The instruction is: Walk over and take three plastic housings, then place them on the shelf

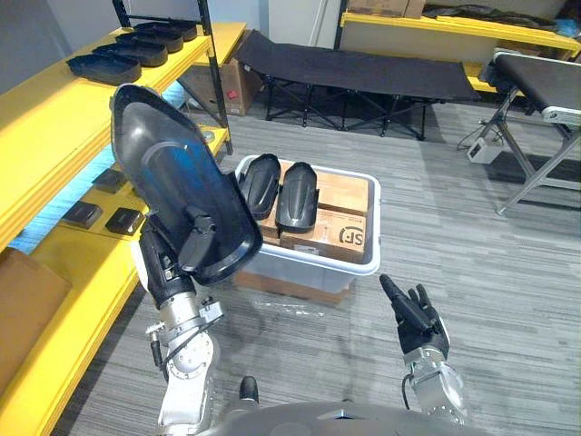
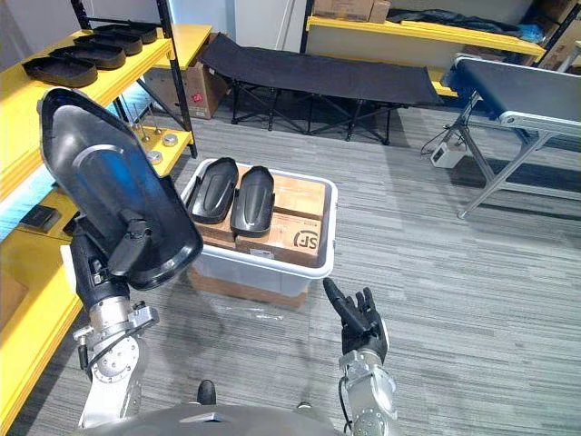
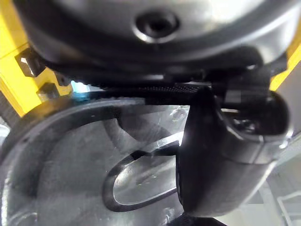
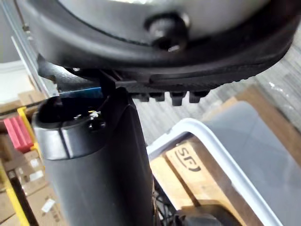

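Left hand (image 1: 166, 262) fingers clamp the plastic housing (image 1: 172, 163) low down; right hand (image 1: 419, 320) fingers straight.

bin (image 1: 301, 270): 1 | binned housings (image 1: 259, 184) (image 1: 298, 195): 2 | shelved housings (image 1: 104, 66) (image 1: 136, 51) (image 1: 161, 38) (image 1: 181, 27): 4 | held housing (image 1: 172, 173): 1

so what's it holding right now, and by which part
The left hand grips a black plastic housing by its lower end, thumb over the rim. The right hand is open and empty.

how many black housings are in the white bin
2: the left housing and the right housing lie side by side on the cardboard boxes in the bin. More could be hidden lower down.
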`<state>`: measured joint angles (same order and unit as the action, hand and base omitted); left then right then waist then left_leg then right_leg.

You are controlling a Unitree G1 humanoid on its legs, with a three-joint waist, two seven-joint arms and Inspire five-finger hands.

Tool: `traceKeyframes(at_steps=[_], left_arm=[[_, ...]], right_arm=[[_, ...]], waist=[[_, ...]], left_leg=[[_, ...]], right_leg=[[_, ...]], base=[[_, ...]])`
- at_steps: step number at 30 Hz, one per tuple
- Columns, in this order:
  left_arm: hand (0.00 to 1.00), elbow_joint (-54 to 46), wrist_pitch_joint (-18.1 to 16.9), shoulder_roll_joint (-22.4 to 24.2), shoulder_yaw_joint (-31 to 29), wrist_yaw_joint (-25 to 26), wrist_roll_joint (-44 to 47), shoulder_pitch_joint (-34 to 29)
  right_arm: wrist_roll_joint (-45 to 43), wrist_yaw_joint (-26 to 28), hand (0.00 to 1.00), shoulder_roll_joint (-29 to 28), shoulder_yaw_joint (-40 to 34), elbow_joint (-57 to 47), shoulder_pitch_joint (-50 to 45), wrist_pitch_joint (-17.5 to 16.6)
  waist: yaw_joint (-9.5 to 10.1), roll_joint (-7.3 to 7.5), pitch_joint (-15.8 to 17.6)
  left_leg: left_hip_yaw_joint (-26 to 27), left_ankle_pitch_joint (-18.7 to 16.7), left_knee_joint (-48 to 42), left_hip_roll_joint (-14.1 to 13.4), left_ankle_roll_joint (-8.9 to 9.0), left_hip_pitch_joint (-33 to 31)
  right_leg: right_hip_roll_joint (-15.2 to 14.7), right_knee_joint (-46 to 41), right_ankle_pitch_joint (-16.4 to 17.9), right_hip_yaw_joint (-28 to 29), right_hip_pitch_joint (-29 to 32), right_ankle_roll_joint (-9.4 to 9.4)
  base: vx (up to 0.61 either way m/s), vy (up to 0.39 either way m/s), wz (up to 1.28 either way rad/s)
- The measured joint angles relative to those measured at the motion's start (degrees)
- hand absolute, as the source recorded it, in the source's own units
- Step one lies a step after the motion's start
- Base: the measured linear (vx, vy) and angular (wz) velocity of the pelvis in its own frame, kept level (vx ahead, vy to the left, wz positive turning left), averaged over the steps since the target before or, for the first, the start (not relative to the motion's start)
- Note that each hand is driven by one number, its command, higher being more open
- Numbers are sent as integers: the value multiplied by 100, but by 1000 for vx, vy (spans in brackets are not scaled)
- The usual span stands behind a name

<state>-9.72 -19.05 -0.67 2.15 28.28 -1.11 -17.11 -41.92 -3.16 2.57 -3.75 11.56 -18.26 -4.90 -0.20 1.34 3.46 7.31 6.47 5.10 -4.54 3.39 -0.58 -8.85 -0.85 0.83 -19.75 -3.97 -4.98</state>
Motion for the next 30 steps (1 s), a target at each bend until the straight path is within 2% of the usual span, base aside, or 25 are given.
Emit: traceKeyframes(at_steps=[6,9,12,14,16,22,23,24,25,27,28,29,30], left_arm=[[0,-239,9,29,-231,308,1,-28],[0,-819,9,107,-495,463,-2,-66],[0,-1169,7,229,-876,463,3,-119],[0,-1276,7,305,-1130,412,3,-224],[0,-1296,7,306,-1280,400,21,-362],[0,-1296,7,306,-1563,113,171,-544],[0,-1296,5,306,-1549,60,200,-544],[0,-1296,0,303,-1521,-95,334,-544],[0,-1294,0,300,-1490,-262,449,-529],[0,-1293,-42,295,-1251,-566,608,-441],[0,-1293,-105,300,-1094,-689,614,-443],[0,-1294,-113,300,-1000,-775,613,-443],[0,-1294,-113,299,-973,-841,628,-446]], right_arm=[[110,0,100,-11,62,-2,359,-106],[175,-9,100,-17,268,-8,458,-167],[905,-108,100,-20,480,-8,671,-170],[1609,-276,100,-7,631,-6,990,-170],[1865,-318,100,-1,735,-7,1244,-170],[1904,-328,100,139,890,-33,1703,-140],[1905,-324,100,164,889,-55,1685,-103],[1901,-337,100,184,877,-79,1650,-17],[1893,-368,100,176,858,-148,1567,90],[1789,-385,100,195,701,-363,1338,115],[1711,-387,100,211,625,-473,1267,106],[1636,-387,100,225,596,-543,1217,61],[1607,-392,100,209,594,-541,1212,42]], waist=[[40,-20,8],[182,-32,16],[339,-88,48],[517,-114,63],[606,-110,64],[777,-23,90],[765,-23,108],[691,-32,158],[596,-47,196],[509,12,238],[532,-88,342],[553,-203,388],[577,-221,411]], left_leg=[[-112,7,-2,7,8,-37],[-328,34,-3,27,24,-124],[-605,52,-2,77,37,-122],[-698,83,-2,91,33,-162],[-721,105,-3,90,17,-188],[-966,143,-20,107,25,-184],[-1005,138,-13,112,50,-189],[-1050,76,0,159,-15,-211],[-708,-1,-14,104,-112,-241],[-175,-68,-175,9,-251,-326],[-90,69,-232,-31,-303,-367],[-153,269,-267,-61,-240,-412],[-154,277,-275,-50,-211,-415]], right_leg=[[5,3,2,-57,-1,3],[8,0,5,-268,-35,-12],[-6,-1,74,-549,-209,-40],[-7,-2,98,-690,-247,-35],[-2,-2,99,-721,-240,-33],[-12,-29,129,-906,-360,-22],[-13,-37,147,-983,-401,-18],[-15,-74,193,-1161,-506,-35],[-30,-78,224,-1439,-625,-80],[-90,-111,293,-1888,-794,-97],[-120,-260,390,-2033,-846,-137],[-124,-397,475,-2101,-845,-154],[-167,-487,542,-2121,-831,-147]], base=[[4,-4,6],[18,-18,33],[24,-29,49],[-3,-20,32],[-6,-20,13],[-12,-19,16],[-57,-22,48],[-85,-16,84],[-78,-14,102],[-35,7,120],[-34,24,101],[-38,24,55],[-46,36,24]])
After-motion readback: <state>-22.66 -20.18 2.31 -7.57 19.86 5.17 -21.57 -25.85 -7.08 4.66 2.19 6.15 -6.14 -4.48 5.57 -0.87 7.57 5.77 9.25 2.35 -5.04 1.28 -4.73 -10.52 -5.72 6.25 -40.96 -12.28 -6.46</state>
